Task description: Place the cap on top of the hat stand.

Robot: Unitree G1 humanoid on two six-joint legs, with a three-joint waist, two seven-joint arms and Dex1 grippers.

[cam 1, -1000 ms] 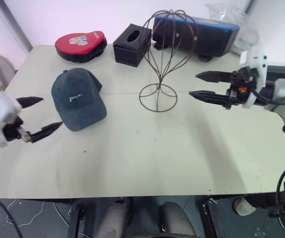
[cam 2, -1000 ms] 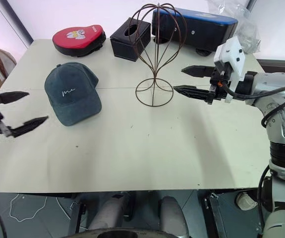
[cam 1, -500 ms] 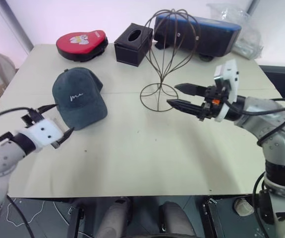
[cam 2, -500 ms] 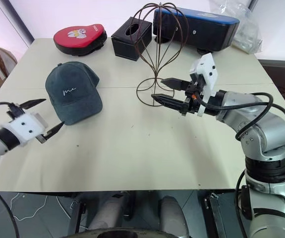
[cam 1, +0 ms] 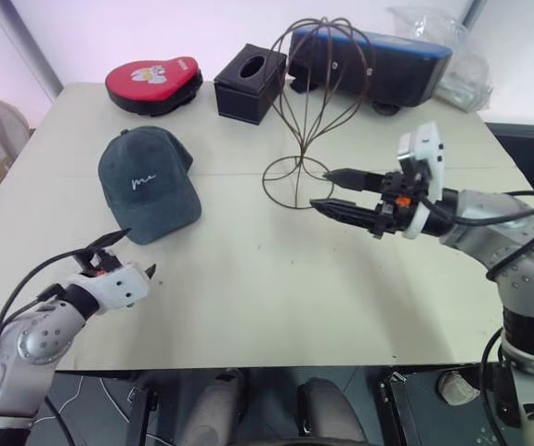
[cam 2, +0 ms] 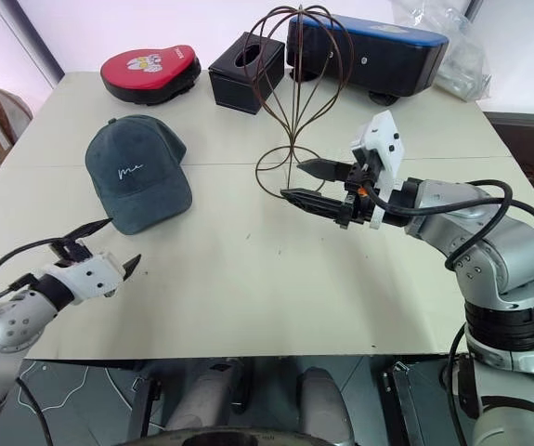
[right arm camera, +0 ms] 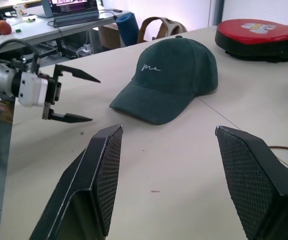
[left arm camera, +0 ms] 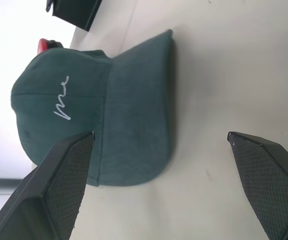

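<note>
The table (cam 1: 248, 307) carries the whole layout. At its far edge lie a long blue-and-black case (cam 1: 378, 60), a black tissue box (cam 1: 248, 84) and a red-and-black flat pad (cam 1: 152, 84).

The hat stand (cam 1: 318, 93) is upright at the centre-rear on its ring base, its wire cage bare. The cap (cam 1: 146, 181) lies crown up on the left of the table, well apart from the stand, brim toward the near edge.

The left gripper (cam 1: 120, 258) is spread wide and empty, low over the table just short of the brim. The right gripper (cam 1: 336, 190) is also parted and empty, poised just beside the stand's ring base.

Risks, by severity:
1. The stand looks light and tall. A nudge from the right gripper could tip or slide it.
2. The brim lies flat on the table. A low approach may push the cap away rather than slip a finger beneath it.
3. A pinch on the soft crown alone could collapse the fabric, so the cap hangs folded and lands askew on the cage.
</note>
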